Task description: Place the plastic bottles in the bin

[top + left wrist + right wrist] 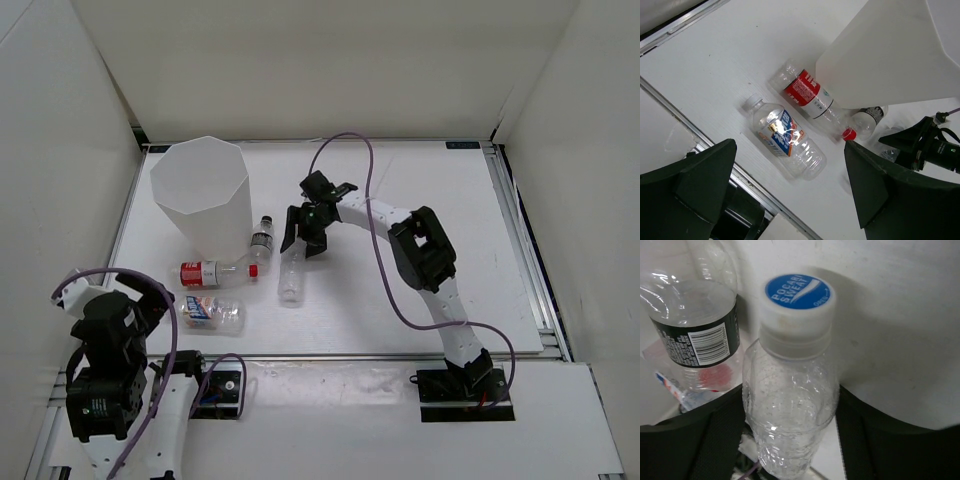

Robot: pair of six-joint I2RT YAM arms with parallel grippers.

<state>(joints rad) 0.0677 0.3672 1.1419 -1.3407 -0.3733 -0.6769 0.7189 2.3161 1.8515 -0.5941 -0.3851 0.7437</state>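
The plain bottle (291,278) with a blue-topped white cap lies on the table. My right gripper (305,243) is over its cap end, and in the right wrist view its black fingers (722,435) press both sides of the plain bottle (790,390). The white faceted bin (205,190) stands at the back left. At its foot lie the red-label bottle (205,272) and the dark-label bottle (262,238). The bottle with the multicoloured label (212,312) lies nearer me. My left gripper (125,292) hangs open above the table's near left, looking down on it (785,135).
The table's metal rail (740,172) runs along the near edge under my left gripper. White walls enclose the table on three sides. The right arm's purple cable (370,215) loops over the middle.
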